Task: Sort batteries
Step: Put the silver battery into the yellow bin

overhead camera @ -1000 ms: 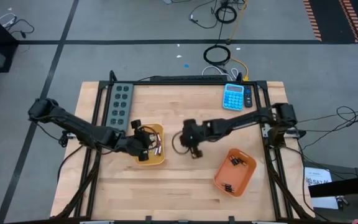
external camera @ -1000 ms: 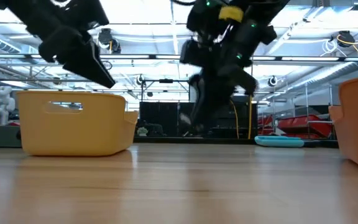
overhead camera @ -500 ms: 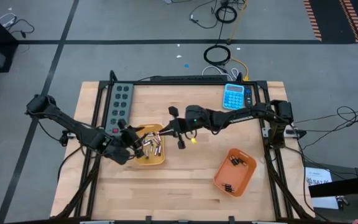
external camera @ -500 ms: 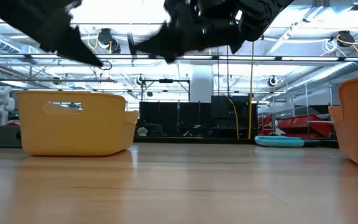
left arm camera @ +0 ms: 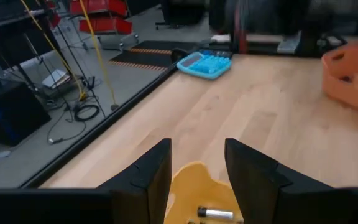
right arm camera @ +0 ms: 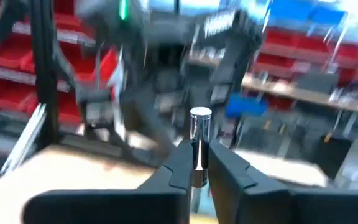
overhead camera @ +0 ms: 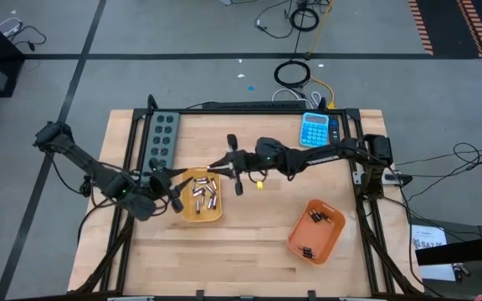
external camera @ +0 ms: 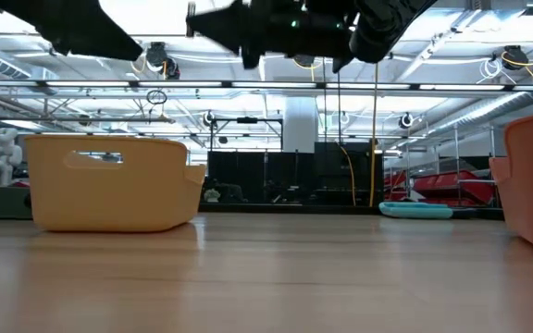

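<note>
The yellow tray (overhead camera: 201,197) holds several silvery batteries (overhead camera: 205,195), and the orange tray (overhead camera: 316,229) holds several small dark ones (overhead camera: 315,218). My right gripper (overhead camera: 216,165) hovers level just beyond the yellow tray's far right corner, shut on one silvery battery (right arm camera: 199,134). My left gripper (left arm camera: 196,167) stands open with nothing between its fingers, at the yellow tray's left rim (overhead camera: 174,191). One battery (left arm camera: 215,213) in that tray shows just below the left fingers. My right gripper pinches the silvery battery between its two fingers, on the battery's lower part (right arm camera: 197,163). Its capped end (right arm camera: 200,114) sticks out free past the fingertips. The fingers lie level, pointing toward the table's left edge. The battery is lifted clear of table and trays.
A grey button box (overhead camera: 160,138) lies at the far left of the table and a blue calculator (overhead camera: 315,130) at the far right. Bare wood lies between the two trays and along the near edge (overhead camera: 241,259).
My right gripper has risen from the table between the trays with the battery. It has tipped from pointing down to level and gone left toward the yellow tray. My left gripper has drawn back from over the yellow tray toward the table's left edge, rising and rolling.
</note>
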You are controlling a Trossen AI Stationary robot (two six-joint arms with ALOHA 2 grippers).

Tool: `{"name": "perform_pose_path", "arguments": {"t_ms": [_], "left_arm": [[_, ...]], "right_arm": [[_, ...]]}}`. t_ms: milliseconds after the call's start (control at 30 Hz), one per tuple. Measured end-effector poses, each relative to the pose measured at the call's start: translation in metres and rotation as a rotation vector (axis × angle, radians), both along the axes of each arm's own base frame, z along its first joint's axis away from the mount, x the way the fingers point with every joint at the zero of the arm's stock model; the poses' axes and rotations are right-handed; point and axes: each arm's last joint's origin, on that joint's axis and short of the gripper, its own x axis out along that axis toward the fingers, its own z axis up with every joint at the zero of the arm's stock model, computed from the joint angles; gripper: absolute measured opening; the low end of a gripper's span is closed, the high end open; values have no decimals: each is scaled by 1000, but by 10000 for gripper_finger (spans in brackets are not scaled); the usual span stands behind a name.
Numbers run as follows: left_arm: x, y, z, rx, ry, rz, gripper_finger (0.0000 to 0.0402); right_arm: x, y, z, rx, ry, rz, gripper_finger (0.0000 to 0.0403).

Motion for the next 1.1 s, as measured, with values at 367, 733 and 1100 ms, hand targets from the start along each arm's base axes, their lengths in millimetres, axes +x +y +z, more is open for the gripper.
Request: {"name": "perform_pose_path", "arguments": {"t_ms": [367,733,1100], "left_arm": [[1,8,6,-53,-18,-3,159],[3,2,0,-267,91,-238,159],[8,8,-1,-225,100,-217,159]], "right_arm": [[17,-3,22,86,289,15,209],[-87,17,121,123,622,157,192],[-159,113,30,398,1239,71,160]]}}
